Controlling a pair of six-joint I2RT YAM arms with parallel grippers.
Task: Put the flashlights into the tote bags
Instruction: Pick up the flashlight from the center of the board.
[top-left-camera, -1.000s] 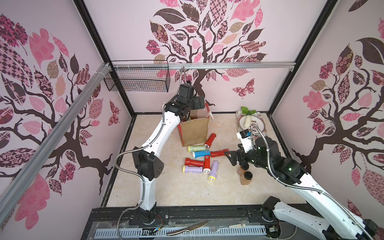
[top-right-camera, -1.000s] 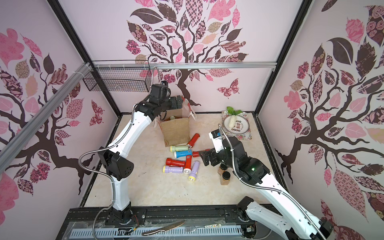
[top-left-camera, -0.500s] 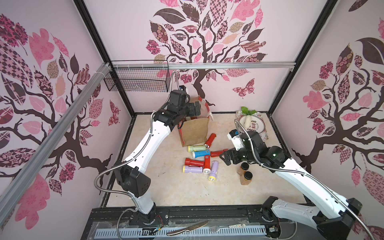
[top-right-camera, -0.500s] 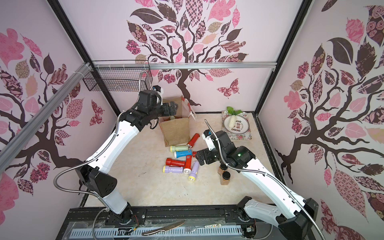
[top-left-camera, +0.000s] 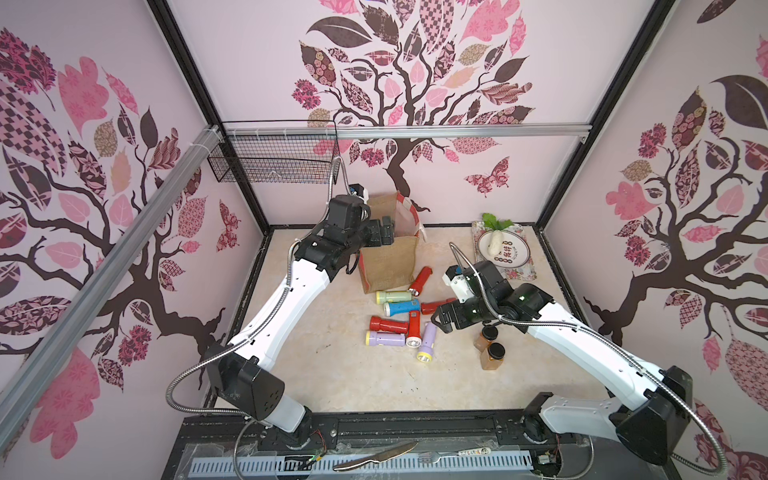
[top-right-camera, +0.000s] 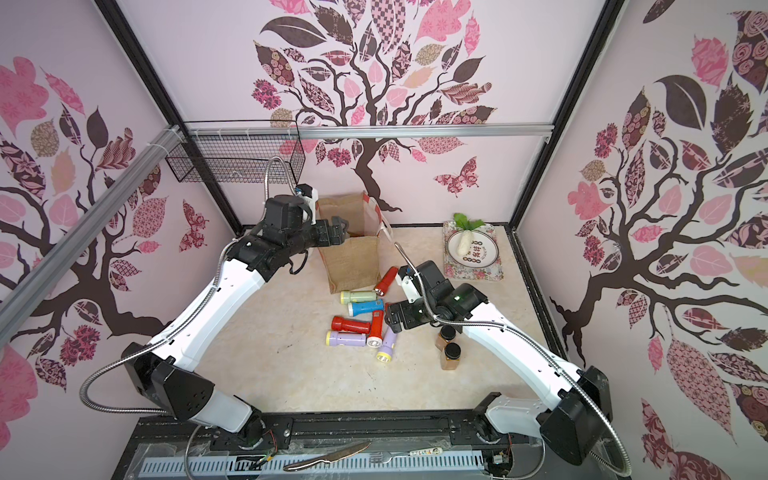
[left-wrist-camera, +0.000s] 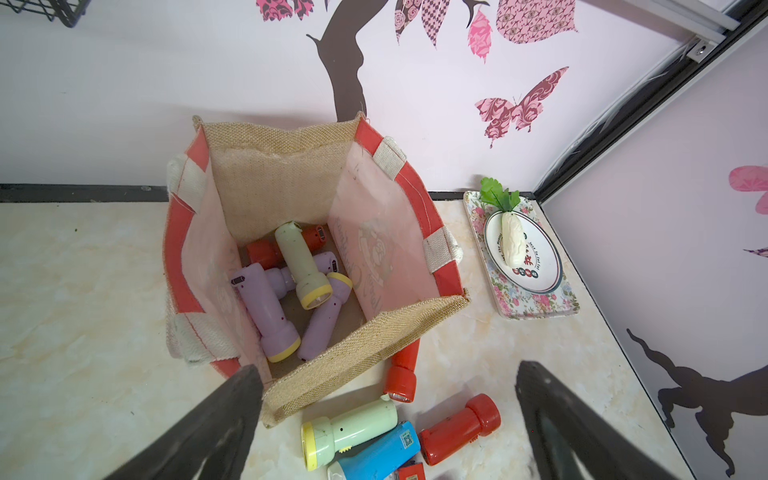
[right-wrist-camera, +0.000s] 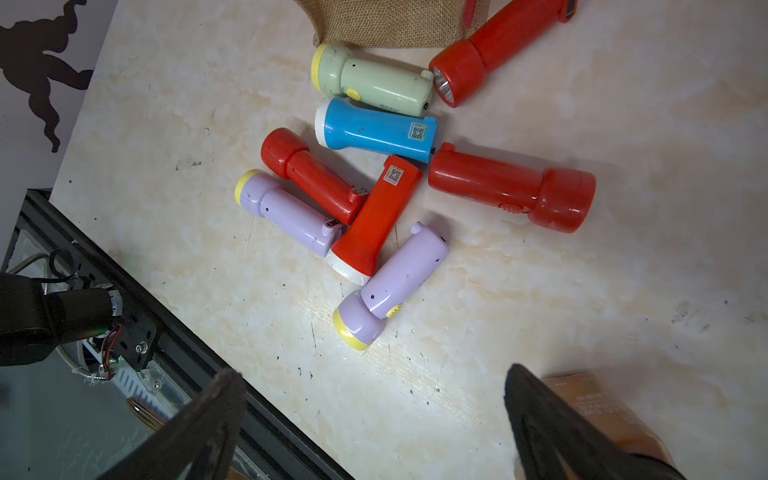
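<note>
Already several flashlights (left-wrist-camera: 301, 262) lie in the bottom of the tote bag (left-wrist-camera: 270, 178), a pale green one over lilac and red ones. Seven more lie loose on the desk (top-left-camera: 332, 374) just in front of the upright bag, and one red one rests against its base. The left pincer (left-wrist-camera: 386, 368) hangs above the bag's near edge, jaws spread wide and empty. The right pincer (right-wrist-camera: 374, 372) hovers over the loose cluster, likewise wide apart, gripping nothing. Two amber jars (top-left-camera: 492, 355) stand just beside it.
</note>
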